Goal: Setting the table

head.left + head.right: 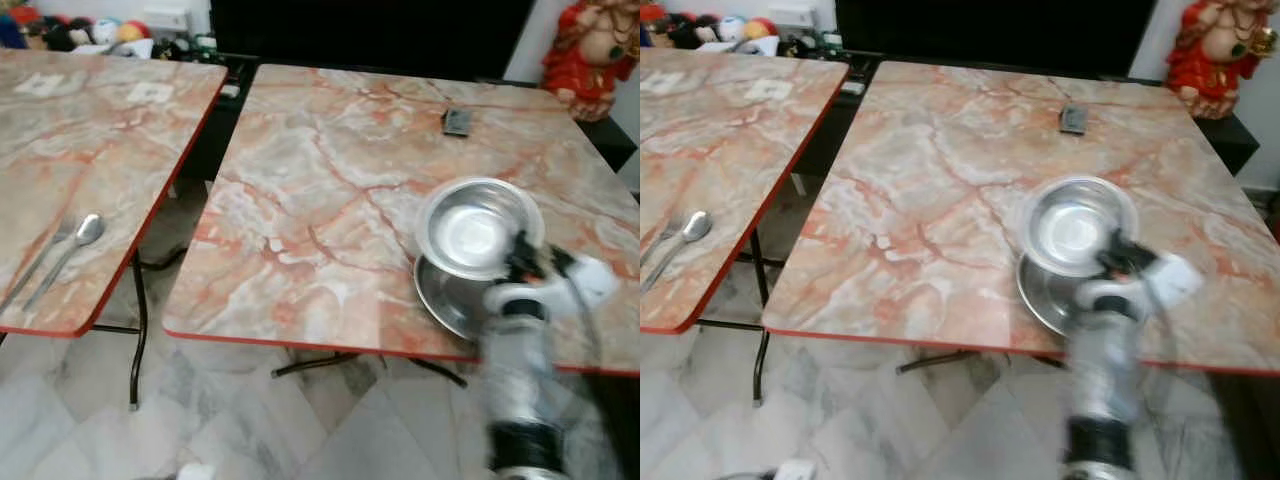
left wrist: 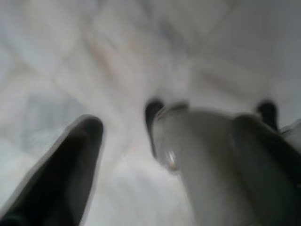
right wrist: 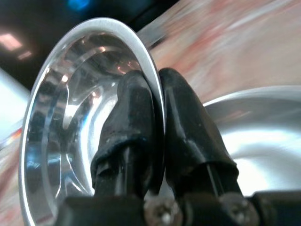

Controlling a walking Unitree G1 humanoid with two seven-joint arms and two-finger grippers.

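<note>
Right gripper (image 3: 157, 117) jaws clamped on rim of steel bowl (image 1: 473, 226), held tilted over steel plate (image 1: 447, 296) near tabletop (image 1: 320, 200) edge. Left gripper (image 2: 164, 141) jaws apart above floor.

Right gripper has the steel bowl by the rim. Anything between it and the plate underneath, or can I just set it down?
Nothing visible is in the way. The right gripper pinches the steel bowl by its rim, held right over the steel plate at the table's near edge. The plate's visible surface is bare.
</note>
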